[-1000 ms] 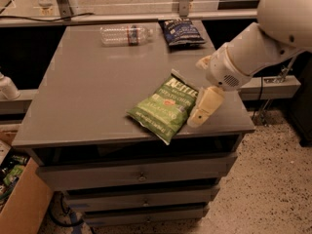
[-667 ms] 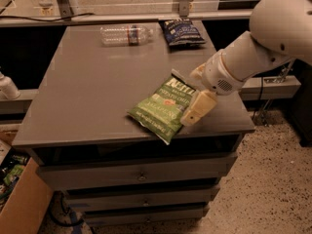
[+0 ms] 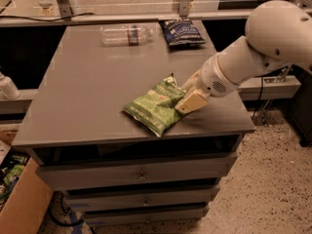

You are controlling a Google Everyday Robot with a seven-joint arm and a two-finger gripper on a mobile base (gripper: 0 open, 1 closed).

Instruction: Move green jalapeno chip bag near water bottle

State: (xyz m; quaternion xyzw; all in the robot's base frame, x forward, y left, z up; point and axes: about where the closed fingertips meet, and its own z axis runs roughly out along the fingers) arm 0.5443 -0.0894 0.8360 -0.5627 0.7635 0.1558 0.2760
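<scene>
Grey and flat, the bench (image 3: 97,106) stands on a speckled floor (image 3: 273,189), with drawers (image 3: 141,174) under its top and a cardboard box (image 3: 24,204) at its lower left corner. Taking the bench top as a clock face with 12 at the far edge, the water bottle (image 3: 126,34) lies on its side at about 12 o'clock, close to that edge. A dark blue chip bag (image 3: 182,32) lies at about 1 o'clock, just beside the bottle's cap end but apart from it.

The green jalapeno chip bag (image 3: 155,107) lies flat at about 5 o'clock, near the front edge and well apart from the bottle. Its white top edge points toward 1 o'clock.

The white arm (image 3: 253,57) reaches in from 3 o'clock. Its end effector (image 3: 187,99) sits low at the bag's 3 o'clock side, touching the bag's right edge. Whether it is apart or together on the bag cannot be told from this view.

Compared with a second ago, the end effector has moved toward 9 o'clock, from just beside the bag onto its edge. The bag has shifted a little toward 9 o'clock. The bottle and the blue bag lie where they did.
</scene>
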